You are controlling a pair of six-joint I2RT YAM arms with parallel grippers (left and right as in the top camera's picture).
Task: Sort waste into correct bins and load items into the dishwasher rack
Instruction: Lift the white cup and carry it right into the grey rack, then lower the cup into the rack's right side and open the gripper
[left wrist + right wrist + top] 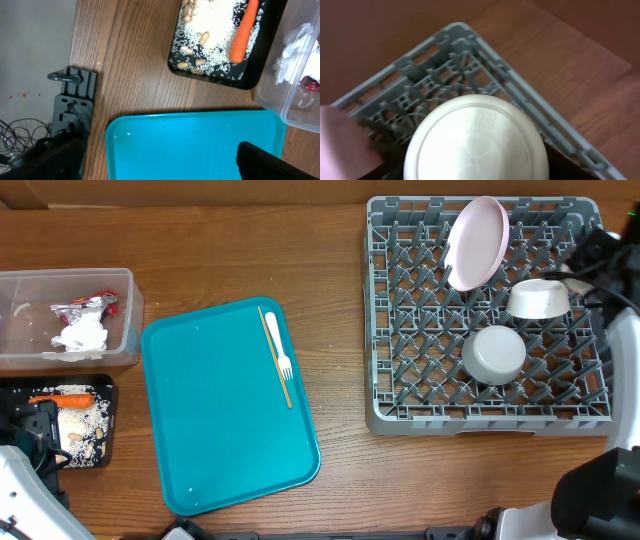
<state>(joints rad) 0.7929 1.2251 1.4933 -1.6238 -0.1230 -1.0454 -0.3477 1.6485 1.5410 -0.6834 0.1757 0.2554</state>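
Left claw hangs spread wide and empty beside the teal tray, its fingers cut off at the frame's bottom edge. Fork and stick lie lengthwise near the tray's far right corner, tines toward the near edge. Right claw pinches an upturned bowl at the rack's right edge, fingers mostly hidden. The bowl's base stamp is unreadable.

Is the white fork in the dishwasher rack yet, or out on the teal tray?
Out: the white fork lies flat on the teal tray beside the wooden stick, apart from the dishwasher rack.
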